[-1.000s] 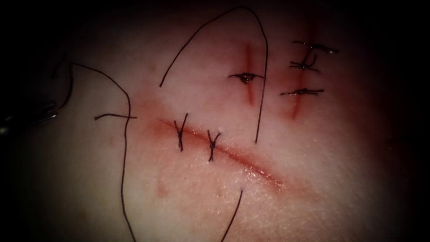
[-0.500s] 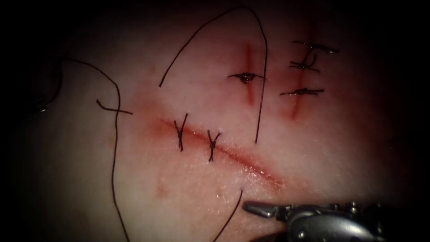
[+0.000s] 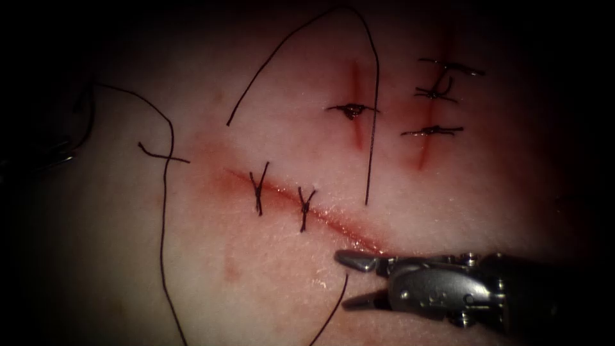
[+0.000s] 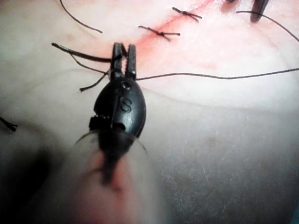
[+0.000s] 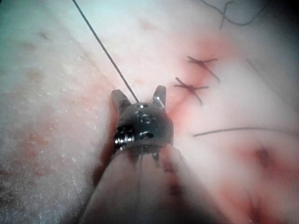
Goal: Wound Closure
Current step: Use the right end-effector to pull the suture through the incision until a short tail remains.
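Note:
The long slanted cut (image 3: 346,227) in the tissue carries two stitches (image 3: 258,189) at its left part. My right tool (image 3: 350,280) lies at the cut's lower right end, jaws open and holding nothing. A thread (image 3: 336,301) that leaves the tissue there runs between them, as the right wrist view shows around the tool (image 5: 138,95). My left tool (image 3: 61,157) is far left of the cut, dim. In the left wrist view it (image 4: 124,45) is shut on the curved needle (image 4: 79,52) near one end. The needle is out of the tissue, and its thread (image 4: 215,76) trails away.
A loose thread arch (image 3: 346,9) lies over the upper tissue, one end ending just above the cut. Two short stitched cuts (image 3: 354,109) (image 3: 428,131) sit at the upper right. A short thread piece (image 3: 163,156) lies left of the cut, crossed by the long thread (image 3: 163,211).
My right tool came in from the lower right, moved up to the cut's end and opened its jaws around the thread. The long thread at the left shifted slightly leftward.

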{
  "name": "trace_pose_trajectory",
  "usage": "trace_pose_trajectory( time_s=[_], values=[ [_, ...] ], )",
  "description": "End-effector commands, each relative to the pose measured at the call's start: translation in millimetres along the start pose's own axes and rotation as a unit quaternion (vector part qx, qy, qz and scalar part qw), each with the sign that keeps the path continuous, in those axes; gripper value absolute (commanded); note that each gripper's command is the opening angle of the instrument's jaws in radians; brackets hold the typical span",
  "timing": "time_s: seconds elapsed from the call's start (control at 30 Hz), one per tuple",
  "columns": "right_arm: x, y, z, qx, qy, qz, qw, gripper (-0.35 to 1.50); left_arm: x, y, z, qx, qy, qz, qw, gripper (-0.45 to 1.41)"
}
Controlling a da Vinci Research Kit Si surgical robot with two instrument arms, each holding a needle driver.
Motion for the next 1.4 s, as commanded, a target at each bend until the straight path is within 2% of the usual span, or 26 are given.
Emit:
trace_pose_trajectory(
  time_s=[0.03, 0.07, 0.1, 0.3, 0.4, 0.43, 0.47, 0.5, 0.53, 0.57, 0.6, 0.63, 0.7, 0.77, 0.93, 1.0, 1.13, 1.17, 1.2, 1.27, 1.3, 1.33, 1.4],
  values=[
    [0.5, -0.2, 0.3, -0.016, -0.023, 0.003, 1.000, -0.26, -0.6, 0.5, 0.5, -0.002, 0.001, 0.000, 1.000, -0.45],
    [0.5, -0.2, 0.3, -0.016, -0.023, 0.003, 1.000, -0.26, -0.6, 0.5, 0.5, -0.002, 0.001, 0.000, 1.000, -0.45],
    [0.5, -0.2, 0.2, -0.018, -0.026, 0.005, 0.999, -0.35, -0.5, 0.5, 0.5, -0.003, 0.002, 0.000, 1.000, -0.45],
    [1.3, -1.4, -1.3, -0.014, -0.023, 0.038, 0.999, -0.35, -0.6, 0.5, 0.6, -0.002, 0.002, 0.000, 1.000, -0.45],
    [3.3, -3.3, -1.9, 0.011, -0.024, 0.032, 0.999, -0.35, -0.7, 0.6, 0.9, -0.002, 0.005, 0.000, 1.000, -0.45],
    [4.4, -4.3, -2.2, 0.018, -0.017, 0.038, 0.999, -0.35, -0.7, 0.7, 1.0, -0.003, 0.005, 0.000, 1.000, -0.45],
    [4.4, -4.3, -2.2, 0.018, -0.017, 0.038, 0.999, -0.35, -0.7, 0.7, 1.0, -0.003, 0.005, 0.000, 1.000, -0.45],
    [5.8, -5.6, -2.5, 0.025, -0.009, 0.037, 0.999, -0.35, -0.7, 0.6, 0.9, -0.004, 0.006, 0.000, 1.000, -0.45],
    [5.8, -5.6, -2.5, 0.025, -0.009, 0.037, 0.999, -0.35, -0.7, 0.6, 0.9, -0.004, 0.006, 0.000, 1.000, -0.45],
    [7.0, -6.7, -2.9, 0.034, 0.000, 0.038, 0.999, -0.35, -0.7, 0.6, 0.9, -0.005, 0.006, 0.000, 1.000, -0.45],
    [7.0, -6.7, -2.9, 0.034, 0.000, 0.038, 0.999, -0.35, -0.7, 0.6, 0.9, -0.005, 0.006, 0.000, 1.000, -0.45],
    [8.5, -7.9, -3.3, 0.048, 0.007, 0.038, 0.998, -0.35, -0.7, 0.6, 0.9, -0.005, 0.006, 0.000, 1.000, -0.45],
    [9.2, -8.4, -3.5, 0.052, 0.011, 0.035, 0.998, -0.35, -0.7, 0.6, 0.9, -0.005, 0.006, 0.000, 1.000, -0.45],
    [11.1, -9.9, -4.1, 0.066, 0.022, 0.039, 0.997, -0.35, -0.7, 0.6, 0.9, -0.004, 0.006, 0.000, 1.000, -0.45],
    [13.4, -12.2, -4.5, 0.108, 0.036, 0.038, 0.993, -0.35, -0.7, 0.6, 0.9, -0.004, 0.006, 0.000, 1.000, -0.45],
    [15.1, -14.5, -4.6, 0.155, 0.042, 0.038, 0.986, -0.35, -0.7, 0.6, 0.9, -0.004, 0.006, 0.000, 1.000, -0.45],
    [16.3, -15.5, -4.6, 0.167, 0.046, 0.028, 0.984, -0.35, -0.7, 0.6, 0.9, -0.004, 0.006, 0.000, 1.000, -0.45],
    [16.7, -15.0, -4.5, 0.169, 0.051, 0.029, 0.984, 0.29, -0.7, 0.6, 0.9, -0.004, 0.006, 0.000, 1.000, -0.45],
    [16.7, -15.0, -4.5, 0.169, 0.051, 0.029, 0.984, 0.29, -0.7, 0.6, 0.9, -0.004, 0.006, 0.000, 1.000, -0.45],
    [16.4, -13.7, -4.5, 0.150, 0.053, 0.035, 0.987, 1.13, -0.7, 0.6, 0.9, -0.004, 0.006, 0.000, 1.000, -0.45],
    [16.2, -13.0, -4.4, 0.142, 0.058, 0.039, 0.987, 1.28, -0.7, 0.6, 0.9, -0.004, 0.006, 0.000, 1.000, -0.45],
    [15.2, -10.9, -4.5, 0.132, 0.077, 0.038, 0.988, 1.40, -0.7, 0.6, 0.9, -0.004, 0.006, 0.000, 1.000, -0.45],
    [14.7, -9.9, -4.5, 0.125, 0.087, 0.029, 0.988, 1.43, -0.7, 0.6, 0.9, -0.004, 0.006, 0.000, 1.000, -0.45]
  ],
)
